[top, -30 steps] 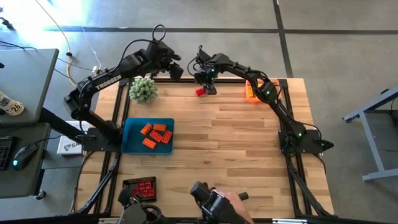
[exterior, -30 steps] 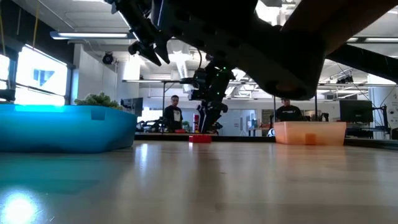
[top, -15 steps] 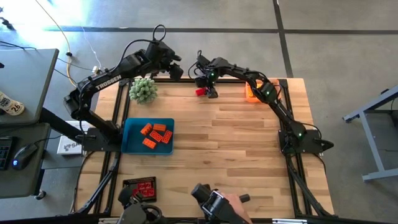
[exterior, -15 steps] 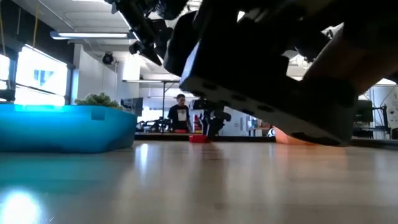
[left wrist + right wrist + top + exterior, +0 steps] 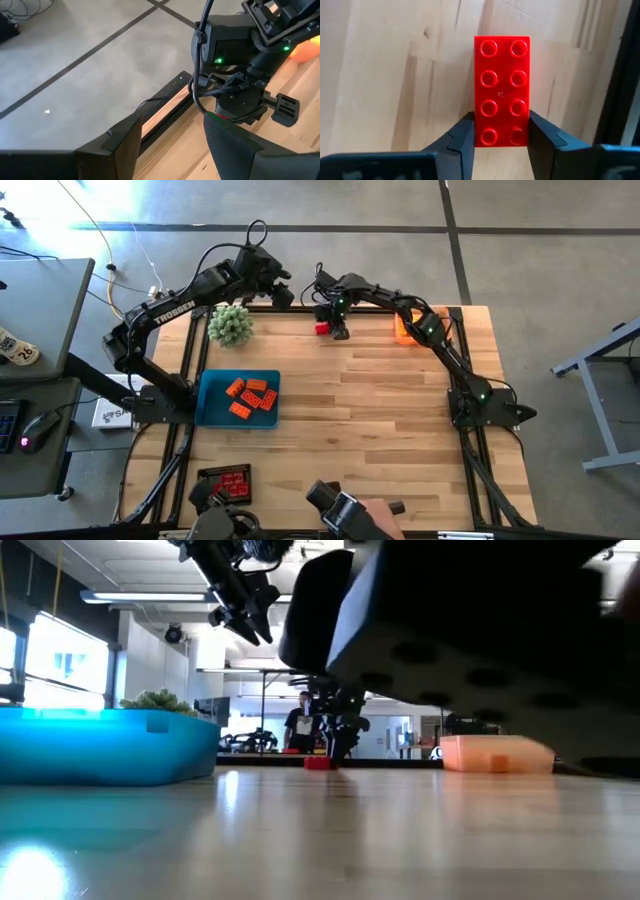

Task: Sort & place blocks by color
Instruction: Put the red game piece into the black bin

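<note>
Right gripper (image 5: 501, 136) clamped on a red brick (image 5: 501, 90) at the table's (image 5: 380, 410) far edge, seemingly still resting on the wood, left gripper (image 5: 283, 288) raised nearby, jaws apart, holding nothing

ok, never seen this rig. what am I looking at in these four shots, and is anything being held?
Two dark robot arms work at a wooden table. One picture looks straight down, one looks level across the tabletop, and one comes from a camera on each wrist.

The right gripper, near the table's far edge, is shut on a red studded plastic brick; its wrist picture shows a finger on each side of the brick's near end, and the level view shows the brick low at the wood. The left gripper hangs open above the far edge, holding nothing.

Also on the table: a blue tray holding orange bricks, a translucent orange bin, a fuzzy green ball-shaped plant and a small dark tray of red bricks.
</note>
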You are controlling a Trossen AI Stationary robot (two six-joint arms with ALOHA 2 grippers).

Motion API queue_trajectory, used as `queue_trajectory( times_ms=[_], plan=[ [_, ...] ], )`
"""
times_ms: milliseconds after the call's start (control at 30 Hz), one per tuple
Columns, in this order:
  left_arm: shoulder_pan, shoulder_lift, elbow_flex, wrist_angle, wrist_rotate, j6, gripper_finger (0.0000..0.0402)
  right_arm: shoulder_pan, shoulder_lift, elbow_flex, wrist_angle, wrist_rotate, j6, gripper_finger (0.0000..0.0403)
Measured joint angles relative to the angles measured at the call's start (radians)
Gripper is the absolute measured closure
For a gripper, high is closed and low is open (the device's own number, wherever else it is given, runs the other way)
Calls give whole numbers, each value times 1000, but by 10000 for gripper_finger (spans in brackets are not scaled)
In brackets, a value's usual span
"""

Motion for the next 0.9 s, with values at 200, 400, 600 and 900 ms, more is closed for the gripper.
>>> queue_trajectory(
  times_ms=[200, 400, 600, 900],
  plan=[
    [27, 0, 0, -38, 26, -1, 202, 19, 1, 32, -79, -3, 84, 289],
    [64, 0, 0, -96, 141, -64, 202, 42, -8, 105, -196, 23, 197, 289],
    [107, 0, 0, -173, 356, -142, 202, 79, -56, 102, -262, 53, 219, 289],
    [158, 0, 0, -206, 625, -237, 202, 127, -160, 111, -301, 106, 257, 289]
  ],
)
